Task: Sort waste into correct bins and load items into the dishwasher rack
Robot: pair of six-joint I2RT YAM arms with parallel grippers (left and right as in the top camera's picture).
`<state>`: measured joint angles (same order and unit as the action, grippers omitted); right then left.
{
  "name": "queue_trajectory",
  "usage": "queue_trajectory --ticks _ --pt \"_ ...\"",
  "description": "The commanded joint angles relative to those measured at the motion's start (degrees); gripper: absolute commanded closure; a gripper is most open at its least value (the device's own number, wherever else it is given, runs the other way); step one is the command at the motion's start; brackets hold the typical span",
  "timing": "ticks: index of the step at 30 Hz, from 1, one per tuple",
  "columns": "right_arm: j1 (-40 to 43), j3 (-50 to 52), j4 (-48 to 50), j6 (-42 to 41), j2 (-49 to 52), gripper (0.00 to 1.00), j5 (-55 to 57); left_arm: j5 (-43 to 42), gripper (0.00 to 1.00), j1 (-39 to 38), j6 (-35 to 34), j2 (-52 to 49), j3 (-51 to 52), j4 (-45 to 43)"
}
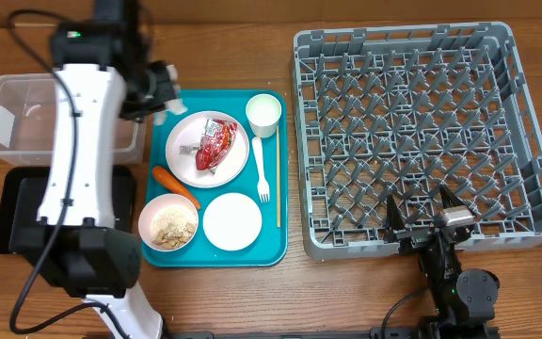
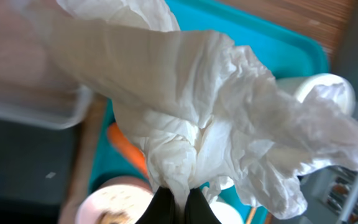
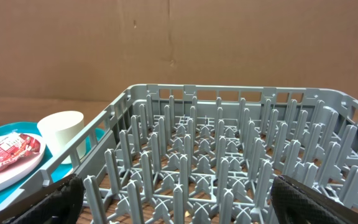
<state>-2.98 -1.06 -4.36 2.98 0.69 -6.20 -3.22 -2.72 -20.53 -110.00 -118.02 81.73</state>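
Napkin [image 2: 216,112], white and crumpled, is pinched at one bunched end between the left fingers [image 2: 161,210], which are shut tight on it. It sits above the top-left corner of the teal tray [image 1: 276,247], seemingly just beside the clear tub [image 1: 26,118], though the arm hides most of it from overhead. On the tray lie a plate [image 1: 182,155] with a red wrapper [image 1: 216,141], a carrot [image 1: 175,186], a rice bowl [image 1: 168,224], a cup [image 1: 263,113] and a fork [image 1: 262,169]. The right fingers [image 1: 393,217] stand wide apart, holding nothing, at the near edge of the grey rack [image 1: 422,122].
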Motion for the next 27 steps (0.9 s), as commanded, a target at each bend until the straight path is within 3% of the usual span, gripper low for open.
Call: queue_trajectory --ticks 1,7,20,23,27 --pt "0.15 0.61 0.24 -0.2 -0.42 0.0 -0.28 -0.61 0.96 -4.81 1.03 0.5 2.86 -2.56" --pt "0.15 0.61 0.24 -0.2 -0.42 0.0 -0.28 -0.61 0.96 -9.51 -0.26 0.48 14.21 -9.42" --pt "0.15 0.61 0.24 -0.2 -0.42 0.0 -0.28 3.63 0.96 -9.79 -1.79 0.48 29.66 -19.89" --pt "0.15 0.61 0.24 -0.17 -0.42 0.0 -0.28 3.63 0.9 -9.79 -1.79 0.48 32.13 -21.27" --pt "0.15 0.61 0.24 -0.2 -0.42 0.0 -0.28 3.61 0.69 -9.79 -1.77 0.48 32.44 -21.7"
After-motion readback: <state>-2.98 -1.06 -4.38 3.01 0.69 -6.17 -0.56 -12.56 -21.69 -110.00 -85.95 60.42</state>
